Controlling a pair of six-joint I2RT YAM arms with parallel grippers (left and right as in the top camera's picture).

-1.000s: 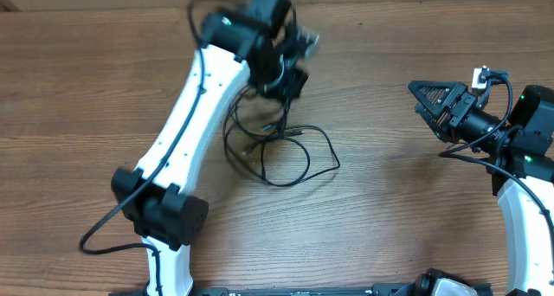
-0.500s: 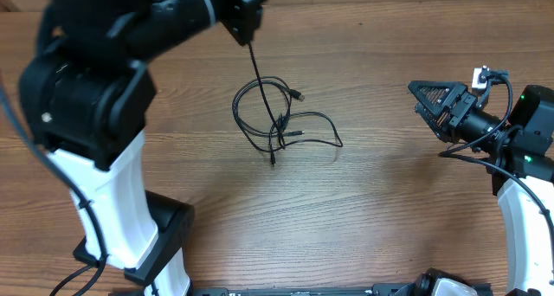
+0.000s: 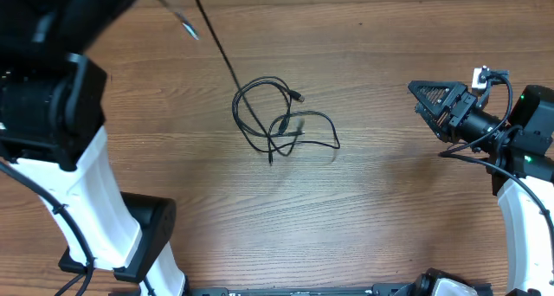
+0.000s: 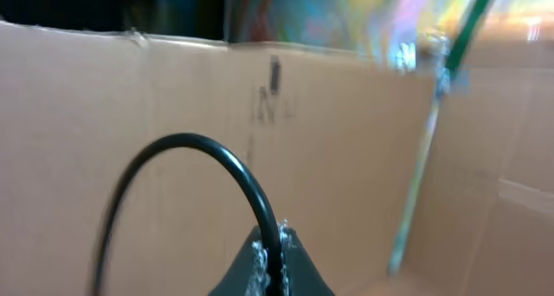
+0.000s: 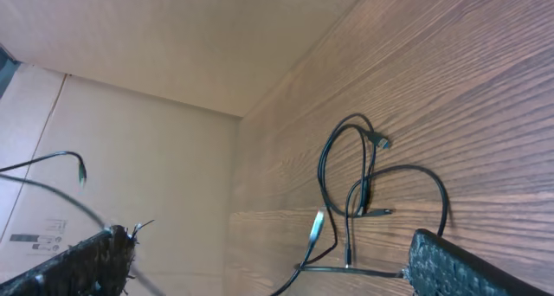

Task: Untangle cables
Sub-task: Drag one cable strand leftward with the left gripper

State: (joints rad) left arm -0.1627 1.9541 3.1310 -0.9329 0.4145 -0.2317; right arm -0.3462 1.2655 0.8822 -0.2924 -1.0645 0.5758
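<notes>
While the left gripper [image 4: 273, 260] clamps one cable [image 3: 216, 45] raised toward 11 o'clock, the other cables [image 3: 281, 127] lie tangled on the table [image 3: 389, 209]; the right gripper [image 3: 422, 110] hovers open at 3 o'clock.

counter [image 3: 389, 218]: looked like brown wood grain, smooth, with faint sheen
cables [image 3: 275, 123]: showed black, smooth sheathing, slightly glossy; plug tips [image 5: 316, 227] looked silvery metal
right end effector pads [image 5: 467, 270]: looked black, rough, finely textured, matt
left arm shell [image 3: 91, 192]: looked white plastic, smooth, glossy
wall [image 4: 104, 97]: looked brown cardboard, matt
</notes>
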